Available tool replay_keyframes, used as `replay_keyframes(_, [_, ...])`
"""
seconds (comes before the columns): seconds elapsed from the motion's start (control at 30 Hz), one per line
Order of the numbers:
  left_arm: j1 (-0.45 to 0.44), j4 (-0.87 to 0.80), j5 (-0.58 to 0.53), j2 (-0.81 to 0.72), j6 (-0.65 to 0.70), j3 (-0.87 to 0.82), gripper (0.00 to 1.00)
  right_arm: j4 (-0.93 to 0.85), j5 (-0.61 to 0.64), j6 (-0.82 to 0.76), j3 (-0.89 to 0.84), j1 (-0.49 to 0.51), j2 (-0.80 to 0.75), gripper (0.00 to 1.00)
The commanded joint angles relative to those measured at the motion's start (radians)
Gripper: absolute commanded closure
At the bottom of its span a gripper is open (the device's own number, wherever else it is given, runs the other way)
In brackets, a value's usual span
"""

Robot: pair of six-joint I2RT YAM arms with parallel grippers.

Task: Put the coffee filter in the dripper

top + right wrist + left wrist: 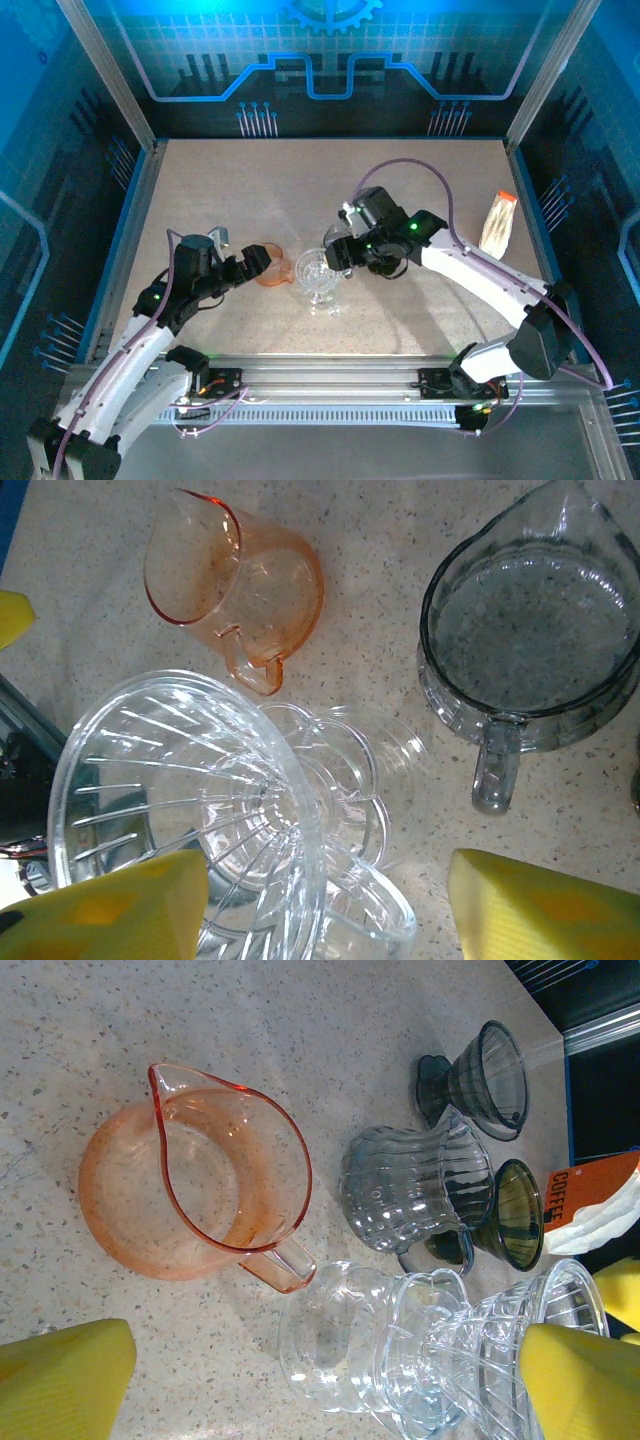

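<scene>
The right claw (325, 912) hangs just above the clear dripper (190, 800). Its two yellow fingers (540, 910) are spread wide, and there is nothing between them. The left claw (256, 262) is spread open too and holds nothing. It is just beside the orange jug (272, 268).

The filter pack (497, 222) is on the surface (250, 190), way over on the right side, well apart from both claws. It has an orange top. In the left wrist view some white paper peeks out of it. Its long side runs from the far end of the surface toward the near end, leaning a little.

The dripper sits in the middle, between the orange jug and the grey jug (530, 650). There is no filter in it yet. It stands straight.

The right arm is nearer to the pack, so I think it should fetch the filter. It would have to leave the dripper, go off to its right, and pinch the paper across the short side. The paper looks thin and soft, so it could crumple, or two sheets could come out at once.
</scene>
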Motion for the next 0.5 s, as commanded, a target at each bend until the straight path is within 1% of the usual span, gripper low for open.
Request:
replay_keyframes(0.0, [0.010,0.015,0.022,0.000,-0.009,-0.017,0.01,-0.010,0.036,0.002,0.017,0.001,-0.050,0.33])
replay_keyframes(0.1, [0.010,0.017,0.019,0.000,-0.012,-0.015,0.01,-0.022,0.076,0.003,0.033,-0.022,-0.080,0.31])
replay_keyframes(0.2, [0.010,0.027,0.022,0.000,-0.009,-0.015,0.01,-0.039,0.156,0.006,0.031,-0.073,-0.117,0.31])
replay_keyframes(0.27, [0.010,0.034,0.026,0.000,-0.006,-0.018,0.01,-0.041,0.191,0.018,0.010,-0.136,-0.148,0.31])
replay_keyframes(0.47, [0.012,0.060,0.035,0.003,-0.003,-0.039,0.01,-0.003,0.293,0.050,-0.077,-0.387,-0.211,0.33])
